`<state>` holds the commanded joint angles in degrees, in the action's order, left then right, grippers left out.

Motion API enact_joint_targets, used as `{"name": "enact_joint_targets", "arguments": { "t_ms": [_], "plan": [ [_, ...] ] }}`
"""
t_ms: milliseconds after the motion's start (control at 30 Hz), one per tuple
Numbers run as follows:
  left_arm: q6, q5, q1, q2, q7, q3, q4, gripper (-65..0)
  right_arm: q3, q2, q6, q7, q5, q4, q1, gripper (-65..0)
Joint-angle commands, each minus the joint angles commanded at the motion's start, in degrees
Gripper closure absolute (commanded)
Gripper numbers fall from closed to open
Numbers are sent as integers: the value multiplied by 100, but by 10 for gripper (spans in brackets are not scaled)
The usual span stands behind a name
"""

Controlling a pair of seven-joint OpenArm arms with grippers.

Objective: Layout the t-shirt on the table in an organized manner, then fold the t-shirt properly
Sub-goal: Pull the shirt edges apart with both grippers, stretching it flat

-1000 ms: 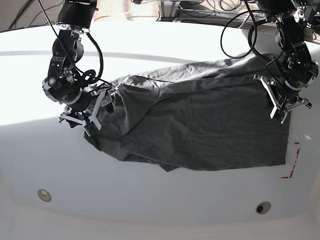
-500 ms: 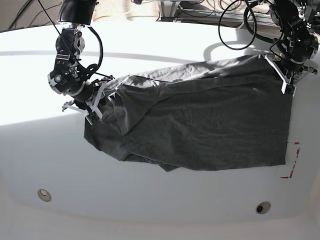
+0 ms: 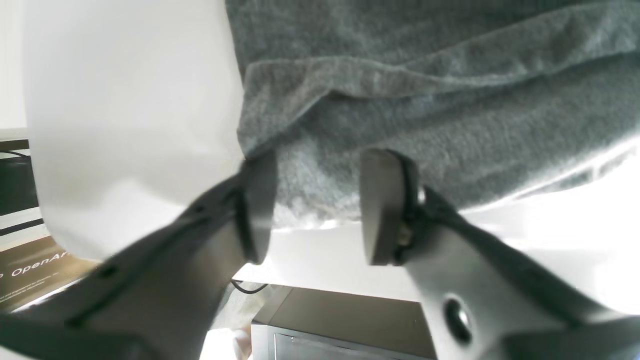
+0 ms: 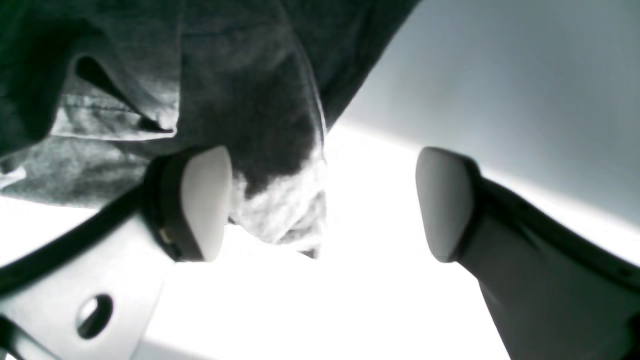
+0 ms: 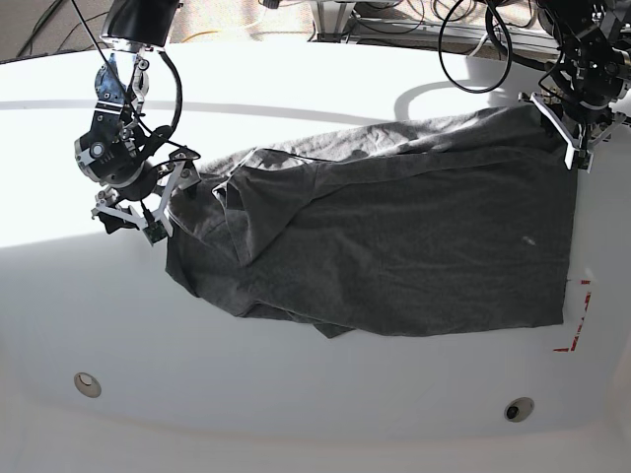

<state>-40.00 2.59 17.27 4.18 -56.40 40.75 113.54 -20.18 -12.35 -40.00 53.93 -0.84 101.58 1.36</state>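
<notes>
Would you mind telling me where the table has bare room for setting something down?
The glossy white tabletop is bare along its near side, between the dark grey t-shirt and the two round grommet holes, and at far left. It is crowded where the right gripper and left gripper work the cloth's ends.

Pale lettering "OpenAr", cut off by the white tabletop's edge, on a dark board (image 3: 35,280) at 8 o'clock in the left wrist view, no other readable text
</notes>
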Motion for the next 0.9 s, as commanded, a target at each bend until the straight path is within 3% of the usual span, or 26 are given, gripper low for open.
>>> {"name": "enact_joint_targets", "arguments": {
  "t_ms": [167, 367, 700, 800, 900],
  "plan": [
    [0, 9, -62, 35, 0, 0, 0, -293, -176, -211, 0, -246, -132, -607, -88, -490],
    [0, 9, -114, 53, 0, 18, 0, -293, -202, -510, 0, -290, -791, -1380, -105, -488],
    [0, 0, -123, 193, 9, 18, 0, -293, -167, -475, 0, -290, -1108, -1459, -53, -482],
    [0, 0, -123, 193, 9, 18, 0, -293, -176, -352, 0, -290, -1055, -1468, -53, -409],
    [0, 0, -114, 193, 9, 18, 0, -293, -167, -299, 0, -290, -1055, -1468, -53, -235]
  ]
}}
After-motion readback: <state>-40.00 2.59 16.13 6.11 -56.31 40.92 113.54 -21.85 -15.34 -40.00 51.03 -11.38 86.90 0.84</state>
